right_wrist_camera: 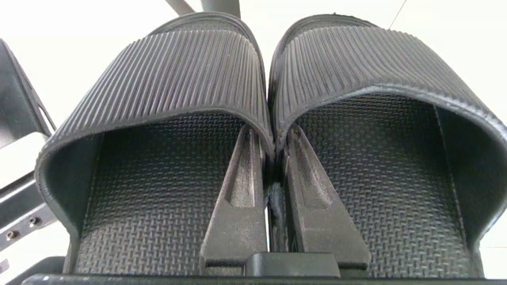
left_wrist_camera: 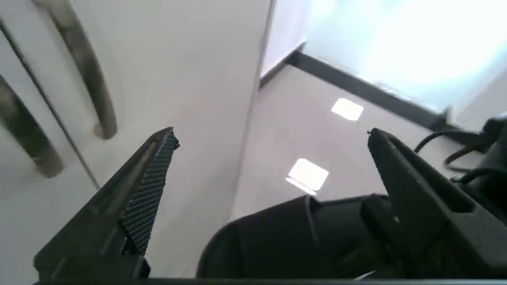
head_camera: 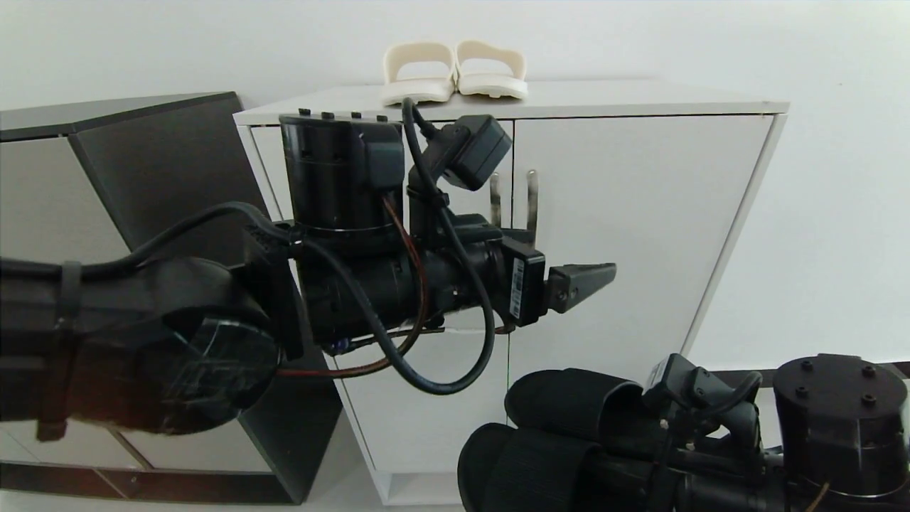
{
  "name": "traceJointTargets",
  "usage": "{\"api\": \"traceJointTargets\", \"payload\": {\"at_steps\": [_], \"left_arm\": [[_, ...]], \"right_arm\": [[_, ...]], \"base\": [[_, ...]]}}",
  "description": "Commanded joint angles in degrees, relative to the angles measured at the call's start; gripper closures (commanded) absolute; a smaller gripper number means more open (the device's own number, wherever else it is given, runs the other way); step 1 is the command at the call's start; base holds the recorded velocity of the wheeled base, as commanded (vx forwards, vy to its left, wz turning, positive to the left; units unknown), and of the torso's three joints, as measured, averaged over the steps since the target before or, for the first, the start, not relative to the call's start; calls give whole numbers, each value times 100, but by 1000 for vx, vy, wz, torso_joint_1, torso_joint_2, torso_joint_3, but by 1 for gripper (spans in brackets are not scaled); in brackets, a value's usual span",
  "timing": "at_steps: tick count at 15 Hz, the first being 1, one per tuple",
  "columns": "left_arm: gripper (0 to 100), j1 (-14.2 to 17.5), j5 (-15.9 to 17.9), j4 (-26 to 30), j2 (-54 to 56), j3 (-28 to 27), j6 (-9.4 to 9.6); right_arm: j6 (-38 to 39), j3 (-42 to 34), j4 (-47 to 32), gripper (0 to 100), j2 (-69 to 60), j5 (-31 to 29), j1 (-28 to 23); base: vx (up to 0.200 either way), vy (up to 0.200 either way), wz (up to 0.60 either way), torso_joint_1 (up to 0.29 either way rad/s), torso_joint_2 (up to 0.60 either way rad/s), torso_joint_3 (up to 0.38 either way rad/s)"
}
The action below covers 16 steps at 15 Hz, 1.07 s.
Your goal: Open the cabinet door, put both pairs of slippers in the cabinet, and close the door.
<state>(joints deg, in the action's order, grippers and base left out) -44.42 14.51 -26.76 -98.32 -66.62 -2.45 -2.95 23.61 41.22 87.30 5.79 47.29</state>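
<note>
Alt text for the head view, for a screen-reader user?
The left gripper, seen side-on, is held in front of a white cabinet whose doors are closed, near its two metal handles. A pair of cream slippers sits on the cabinet top; the right arm holds a pair of black slippers at lower right.

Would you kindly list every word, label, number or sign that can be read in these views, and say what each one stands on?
No text is legible.
White sticker on the wrist just behind the left gripper: dark barcode-like print, too small to read.
Cream slippers, black slippers and white cabinet: no print visible on them.
</note>
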Motion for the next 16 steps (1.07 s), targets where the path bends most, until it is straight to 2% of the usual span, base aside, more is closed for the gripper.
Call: {"api": "traceJointTargets", "payload": {"at_steps": [1, 2, 3, 4, 5, 9, 12, 16], "left_arm": [[0, 162, 228, 92, -197, -316, -203], [0, 267, 580, 92, -197, -369, -458], [0, 347, 843, 101, -197, -395, -625], [0, 390, 949, 92, -276, -475, -845], [0, 399, 949, 92, -311, -527, -950], [0, 531, 878, 101, -408, -703, -977], [0, 645, 597, 92, -627, -896, -977], [0, 742, 580, 92, -829, -1116, -977]], "right_arm": [[-4, -6, 0, 100, 51, 1, 0], [-4, -6, 0, 100, 51, 1, 0], [14, -6, 0, 100, 51, 1, 0], [14, -6, 0, 100, 59, 54, 0], [23, -6, 0, 100, 59, 159, 0], [23, -6, 0, 100, 42, 256, -9], [14, -6, 0, 100, 42, 256, -9], [14, -15, 0, 100, 51, 256, -9]], "base": [[0, 0, 0, 0, 0, 0], [0, 0, 0, 0, 0, 0], [0, 0, 0, 0, 0, 0], [0, 0, 0, 0, 0, 0], [0, 0, 0, 0, 0, 0], [0, 0, 0, 0, 0, 0], [0, 0, 0, 0, 0, 0], [0, 0, 0, 0, 0, 0]]}}
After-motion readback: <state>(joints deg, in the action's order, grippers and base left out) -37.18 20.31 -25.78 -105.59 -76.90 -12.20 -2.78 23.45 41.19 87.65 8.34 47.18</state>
